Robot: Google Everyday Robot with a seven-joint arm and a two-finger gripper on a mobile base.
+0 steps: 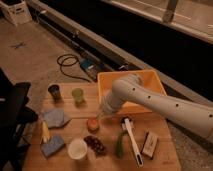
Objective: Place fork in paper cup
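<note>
My gripper (102, 114) hangs at the end of the white arm, low over the middle of the wooden table (165, 150), just in front of the yellow bin. It is shut, and a thin pale sliver that looks like the fork (98, 118) sticks down from its tip, just above a small orange item (92, 124). The white paper cup (77, 148) stands upright near the front edge, to the lower left of the gripper and apart from it. Most of the fork is hidden by the gripper.
A yellow bin (112, 82) sits at the back right. A small dark cup (54, 91) and a green cup (77, 95) stand at the back left. Blue cloth (55, 118), sponge (52, 146), dark grapes (96, 144), white-handled brush (133, 144) and a box (149, 144) crowd the front.
</note>
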